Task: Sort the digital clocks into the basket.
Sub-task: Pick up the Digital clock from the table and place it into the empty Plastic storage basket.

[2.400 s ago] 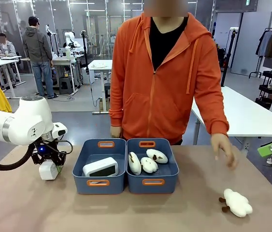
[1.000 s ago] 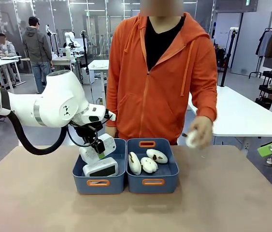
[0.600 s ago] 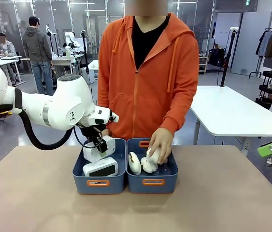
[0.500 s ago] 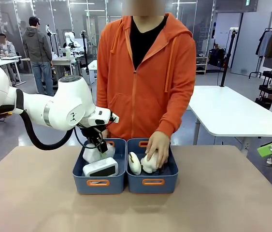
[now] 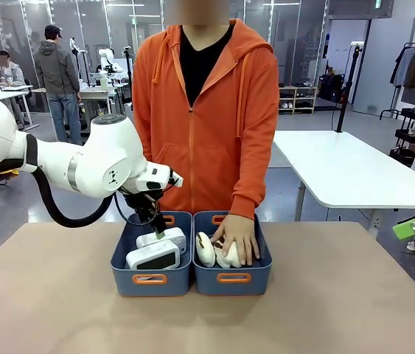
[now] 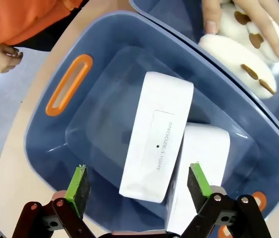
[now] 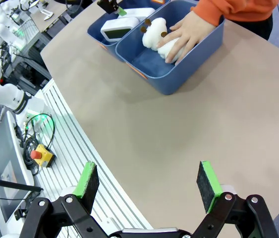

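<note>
Two white digital clocks lie in the left blue basket (image 5: 122, 274). The front clock (image 5: 153, 255) shows its dark display; the second clock (image 5: 166, 238) rests tilted against it from behind. In the left wrist view the upper clock (image 6: 160, 134) lies top side up, partly over the lower clock (image 6: 204, 148), inside the basket (image 6: 45, 144). My left gripper (image 5: 153, 223) hangs just above them, open (image 6: 138, 184), holding nothing. My right gripper (image 7: 148, 186) stands open over the table's edge, far from the baskets (image 7: 179, 74).
The right blue bin (image 5: 255, 279) holds white plush toys (image 5: 206, 248), with the person's hand (image 5: 238, 237) resting on them. The person in an orange hoodie stands right behind both bins. The brown table (image 5: 325, 310) spreads around them.
My left gripper carried the second clock from the left of the table into the left basket and let it go. The person picked up a plush toy and set it in the right bin.
</note>
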`<state>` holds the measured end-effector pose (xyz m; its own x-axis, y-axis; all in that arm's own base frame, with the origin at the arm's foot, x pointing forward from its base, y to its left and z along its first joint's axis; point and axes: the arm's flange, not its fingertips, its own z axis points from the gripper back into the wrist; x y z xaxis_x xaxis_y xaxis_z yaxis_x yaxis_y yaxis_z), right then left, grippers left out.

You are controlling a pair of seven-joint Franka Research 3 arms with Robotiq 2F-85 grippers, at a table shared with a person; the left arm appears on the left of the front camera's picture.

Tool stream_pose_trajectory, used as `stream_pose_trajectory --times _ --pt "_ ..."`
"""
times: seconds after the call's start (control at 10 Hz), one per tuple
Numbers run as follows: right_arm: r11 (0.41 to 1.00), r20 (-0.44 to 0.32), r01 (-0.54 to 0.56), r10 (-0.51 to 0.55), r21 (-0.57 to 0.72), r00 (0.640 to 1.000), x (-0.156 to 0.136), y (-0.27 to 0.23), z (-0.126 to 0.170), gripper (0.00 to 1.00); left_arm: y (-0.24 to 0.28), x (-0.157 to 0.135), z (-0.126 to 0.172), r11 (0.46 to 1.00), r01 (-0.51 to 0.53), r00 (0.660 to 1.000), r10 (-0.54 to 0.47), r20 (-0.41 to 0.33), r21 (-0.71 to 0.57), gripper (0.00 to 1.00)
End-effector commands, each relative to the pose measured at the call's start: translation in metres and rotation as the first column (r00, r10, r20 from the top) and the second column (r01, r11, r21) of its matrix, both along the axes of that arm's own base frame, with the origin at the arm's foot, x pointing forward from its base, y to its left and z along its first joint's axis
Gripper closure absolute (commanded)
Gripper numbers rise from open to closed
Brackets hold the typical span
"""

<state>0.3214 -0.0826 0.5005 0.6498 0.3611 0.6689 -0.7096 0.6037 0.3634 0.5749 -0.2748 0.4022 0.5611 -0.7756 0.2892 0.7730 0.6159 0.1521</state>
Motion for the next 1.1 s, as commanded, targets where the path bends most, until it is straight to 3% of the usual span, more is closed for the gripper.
stream_pose_trajectory --times 0.0,0.1,1.0 --pt "1.000 0.011 -0.012 0.012 0.011 1.000 0.001 0.001 -0.001 0.00 0.014 -0.009 0.014 0.999 -0.053 0.998 0.053 -0.043 0.012 0.00" --pt "1.000 0.011 -0.012 0.012 0.011 1.000 0.001 0.001 -0.001 0.00 0.000 0.000 0.000 1.000 0.000 1.000 0.000 0.000 0.000 0.00" --pt "1.000 0.011 -0.012 0.012 0.011 1.000 0.001 0.001 -0.001 0.00 -0.001 -0.002 0.000 1.000 -0.002 1.000 0.002 -0.015 0.003 0.00"
